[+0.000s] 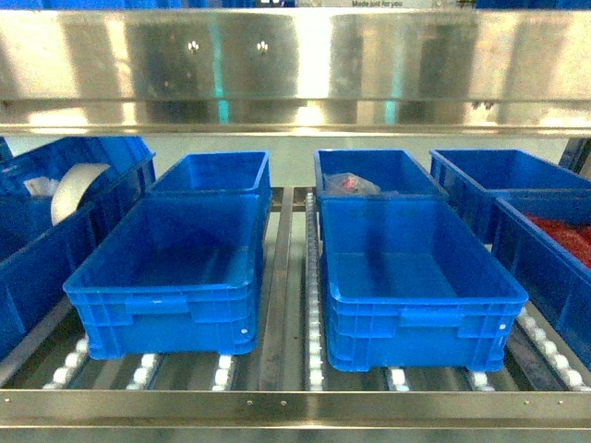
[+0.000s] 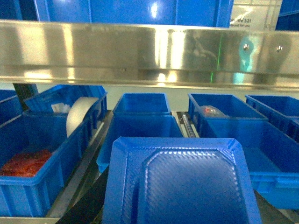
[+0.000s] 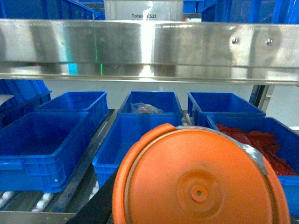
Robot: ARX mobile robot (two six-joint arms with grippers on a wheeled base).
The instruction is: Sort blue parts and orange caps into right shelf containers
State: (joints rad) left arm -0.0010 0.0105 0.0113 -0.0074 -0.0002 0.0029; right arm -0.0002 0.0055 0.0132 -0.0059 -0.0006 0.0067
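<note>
A blue part [image 2: 182,186], a flat textured tray-like piece with cut corners, fills the lower left wrist view, held up in front of the shelf. My left gripper is shut on it, and only a dark finger [image 2: 91,203] shows beside it. An orange cap [image 3: 201,182], round with a small centre hole, fills the lower right wrist view. My right gripper is shut on it, with a dark finger [image 3: 96,200] at its left. Two empty blue crates [image 1: 157,288] [image 1: 425,302] stand in front on the shelf. Neither gripper shows in the head view.
A steel shelf beam [image 1: 295,69] runs across above the crates. Behind them, one back crate [image 1: 212,171] is bare and another [image 1: 379,171] holds a clear bag. The far right crate [image 1: 554,235] holds red pieces. A white roll [image 1: 74,189] sits in the left crate.
</note>
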